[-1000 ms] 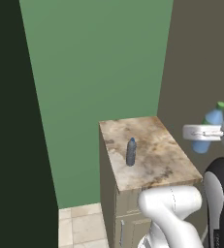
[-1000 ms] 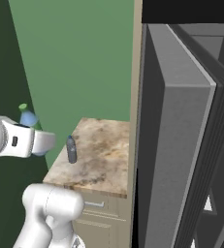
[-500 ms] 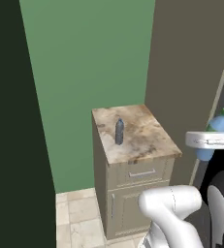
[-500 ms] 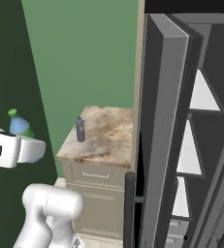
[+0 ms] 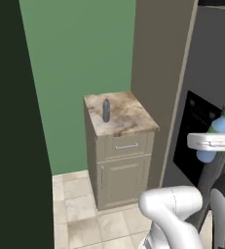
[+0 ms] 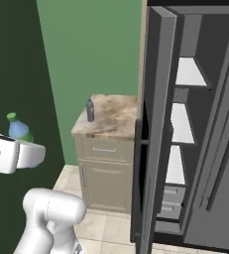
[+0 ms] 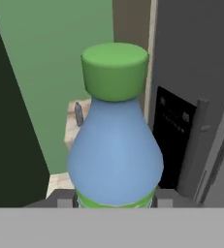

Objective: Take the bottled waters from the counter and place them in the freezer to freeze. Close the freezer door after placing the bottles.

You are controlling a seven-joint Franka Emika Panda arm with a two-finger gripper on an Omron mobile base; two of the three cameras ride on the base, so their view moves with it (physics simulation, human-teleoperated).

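Observation:
My gripper (image 7: pixel 114 199) is shut on the clear light blue water bottle (image 7: pixel 114 145), which stands upright with its green cap on top. The same bottle (image 5: pixel 220 125) is held in the gripper (image 5: pixel 209 142) in front of the freezer door's (image 5: pixel 196 131) black dispenser panel. The dark grey-blue bottle (image 5: pixel 106 111) stands upright on the marbled counter (image 5: pixel 128 119), well away from the hand. In the right base view the held bottle (image 6: pixel 19 130) sits at the far left, and the freezer door (image 6: pixel 153 124) stands open edge-on. White freezer shelves (image 6: pixel 178 124) show behind it.
A green wall (image 5: pixel 80 58) rises behind the counter, with a dark wall (image 5: pixel 11 146) to its left. The beige cabinet (image 5: pixel 121 170) has one drawer and one door. Tiled floor (image 5: pixel 84 214) lies in front of it. The door's long bar handle (image 7: pixel 200 140) shows in the hand view.
The whole scene has shifted in both base views: the camera has pulled back, so the counter looks farther and the open freezer shows. The held bottle stays in the gripper.

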